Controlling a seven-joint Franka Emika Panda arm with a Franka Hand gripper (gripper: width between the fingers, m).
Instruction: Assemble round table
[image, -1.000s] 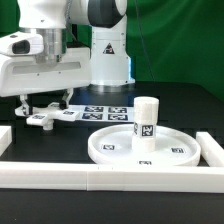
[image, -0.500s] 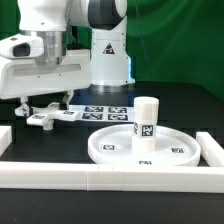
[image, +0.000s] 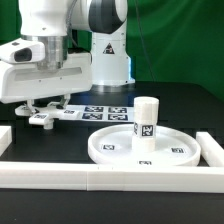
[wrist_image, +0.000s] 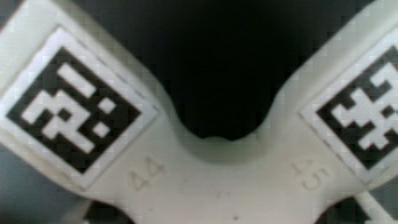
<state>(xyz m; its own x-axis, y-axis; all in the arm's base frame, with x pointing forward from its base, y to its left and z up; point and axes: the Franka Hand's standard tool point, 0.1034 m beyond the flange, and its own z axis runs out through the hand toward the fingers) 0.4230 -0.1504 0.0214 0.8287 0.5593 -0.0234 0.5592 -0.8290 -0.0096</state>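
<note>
Hanging low over foot (image: 44, 118) at exterior view's left, beside marker board (image: 103, 113): gripper (image: 43, 107). Finger spread is wide. Leg (image: 147, 118) stands upright on disc (image: 108, 148), well apart from foot.

White leg (image: 146, 118) upright on rimmed round disc (image: 103, 150); tagged cross-shaped foot piece (image: 42, 119) well apart.

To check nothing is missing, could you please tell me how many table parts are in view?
3: the round disc, the leg standing upright on it, and the cross-shaped foot piece below the gripper on the exterior view's left. More could hide behind the arm.
</note>
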